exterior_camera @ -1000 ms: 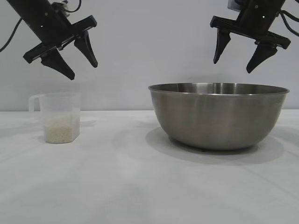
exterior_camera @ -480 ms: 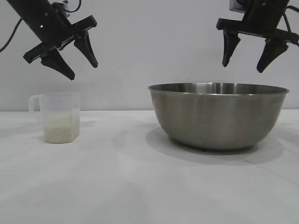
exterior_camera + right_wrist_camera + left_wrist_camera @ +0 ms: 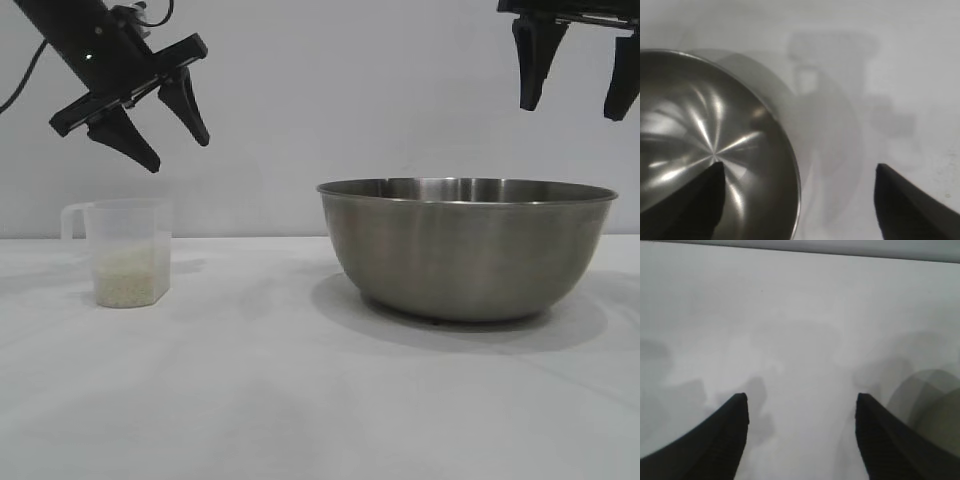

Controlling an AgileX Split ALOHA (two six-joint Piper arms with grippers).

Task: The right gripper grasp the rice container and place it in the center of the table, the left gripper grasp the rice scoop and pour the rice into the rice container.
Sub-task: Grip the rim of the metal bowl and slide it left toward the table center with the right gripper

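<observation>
Rigid, slick rice container near table's right edge, best pinched at thin rim; right gripper above, jaws spread, empty.

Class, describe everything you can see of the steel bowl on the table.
The rice container is a large round bowl of brushed grey steel with a thin rolled rim. It stands upright on the white table, at the exterior view's right. Its polished inside, seen in the right wrist view, looks empty. Nothing touches it but the table; the right gripper hangs open above its rim.
</observation>
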